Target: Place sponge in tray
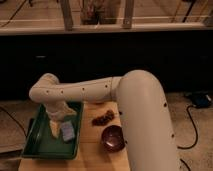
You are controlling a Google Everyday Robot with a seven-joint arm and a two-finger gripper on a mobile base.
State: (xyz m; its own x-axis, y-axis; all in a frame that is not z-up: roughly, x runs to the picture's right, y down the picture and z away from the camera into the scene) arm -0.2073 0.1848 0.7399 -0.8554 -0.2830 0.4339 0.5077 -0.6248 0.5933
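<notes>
The dark green tray point(42, 145) sits on the left end of the wooden table. The blue-grey sponge point(67, 132) is inside the tray, near its right rim, low over or on the bottom; I cannot tell which. My gripper point(58, 125) hangs down from the white arm into the tray, right beside and above the sponge. I cannot tell whether it touches the sponge.
A round maroon bowl point(113, 137) stands on the wooden table point(95, 150) right of the tray. A dark reddish clump point(104, 118) lies behind the bowl. My large white arm point(145, 120) covers the table's right side. A dark counter and railing stand behind.
</notes>
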